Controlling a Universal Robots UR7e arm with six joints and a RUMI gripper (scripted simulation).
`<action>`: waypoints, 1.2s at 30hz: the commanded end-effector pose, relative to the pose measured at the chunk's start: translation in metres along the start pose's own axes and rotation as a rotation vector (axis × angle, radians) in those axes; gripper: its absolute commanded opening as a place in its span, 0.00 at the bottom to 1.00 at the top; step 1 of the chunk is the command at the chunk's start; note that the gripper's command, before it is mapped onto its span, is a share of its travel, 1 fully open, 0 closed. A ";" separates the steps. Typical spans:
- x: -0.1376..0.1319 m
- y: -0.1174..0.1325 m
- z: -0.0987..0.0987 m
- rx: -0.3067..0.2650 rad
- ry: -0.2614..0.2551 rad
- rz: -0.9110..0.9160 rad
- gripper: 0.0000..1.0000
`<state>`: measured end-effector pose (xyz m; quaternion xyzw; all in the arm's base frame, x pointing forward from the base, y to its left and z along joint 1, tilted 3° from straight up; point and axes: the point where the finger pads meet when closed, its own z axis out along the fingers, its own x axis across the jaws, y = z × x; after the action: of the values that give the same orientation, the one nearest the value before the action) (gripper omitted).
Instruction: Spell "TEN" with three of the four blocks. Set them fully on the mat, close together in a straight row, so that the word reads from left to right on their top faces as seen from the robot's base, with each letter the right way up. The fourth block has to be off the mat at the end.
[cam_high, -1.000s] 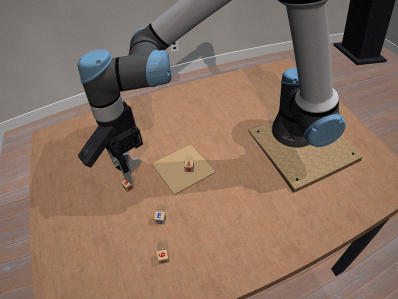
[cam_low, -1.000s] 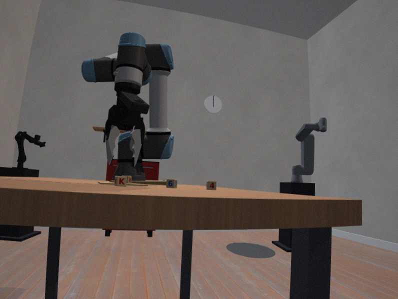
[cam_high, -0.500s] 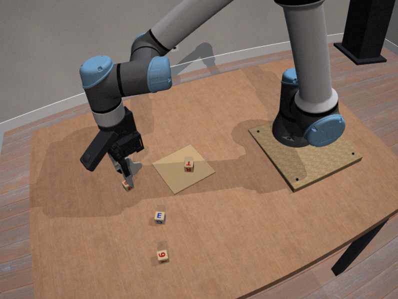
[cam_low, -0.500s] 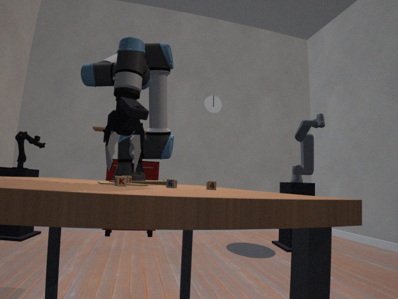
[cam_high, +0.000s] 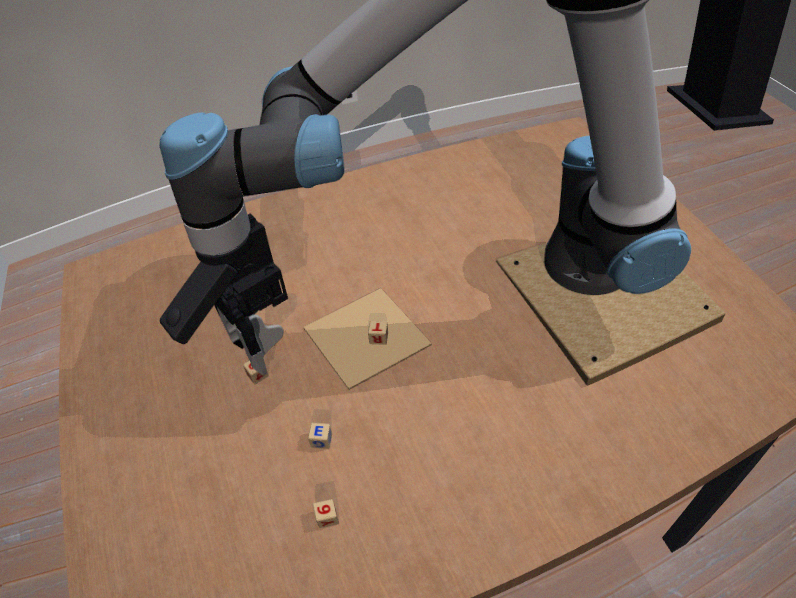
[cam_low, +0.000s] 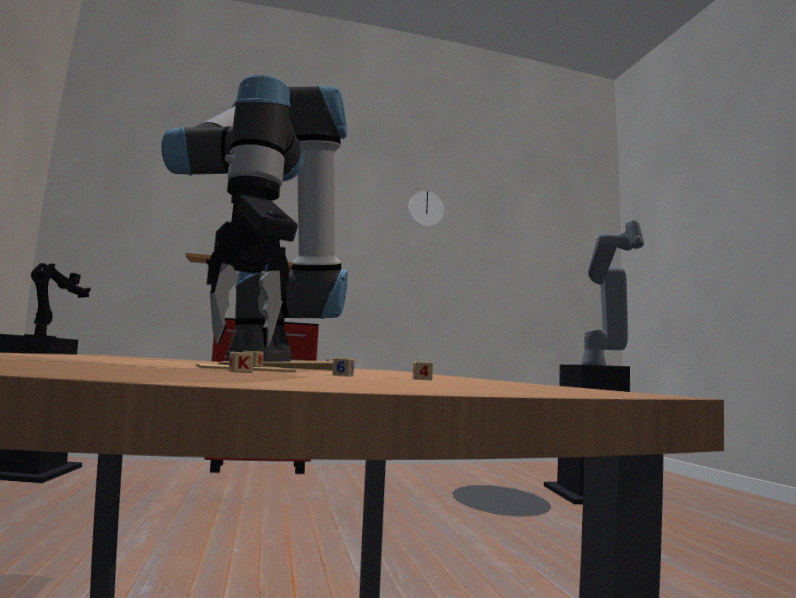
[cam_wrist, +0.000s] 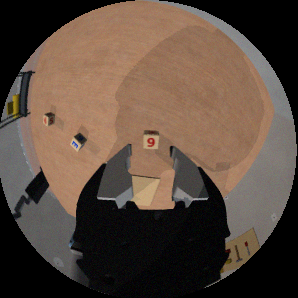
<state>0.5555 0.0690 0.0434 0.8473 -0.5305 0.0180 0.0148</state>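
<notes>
My gripper (cam_high: 259, 357) (cam_low: 243, 339) (cam_wrist: 150, 145) is partly open, pointing down above a block (cam_high: 252, 369) (cam_low: 241, 362) (cam_wrist: 151, 142) with a red 9-like figure on top and a red K on one side. Nothing is held. The T block (cam_high: 377, 330) (cam_low: 258, 358) stands on the tan mat (cam_high: 348, 370) (cam_wrist: 144, 192), its T upside down in the top view. The blue E block (cam_high: 319, 433) (cam_low: 342, 367) (cam_wrist: 77, 142) and another block (cam_high: 324, 511) (cam_low: 422, 370) (cam_wrist: 48, 119) with a red 9-like top figure stand off the mat.
The robot's base stands on a wooden board (cam_high: 649, 341) at the right in the top view. The mat lies between that board and the gripper. The table's front edge (cam_low: 398, 421) shows in the exterior view.
</notes>
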 end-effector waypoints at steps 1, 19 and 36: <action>0.001 0.001 0.001 -0.002 -0.001 0.002 0.37; 0.002 0.003 0.001 -0.001 0.000 0.002 0.37; 0.001 0.003 0.008 -0.004 -0.002 0.002 0.37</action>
<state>0.5548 0.0679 0.0421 0.8473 -0.5306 0.0180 0.0148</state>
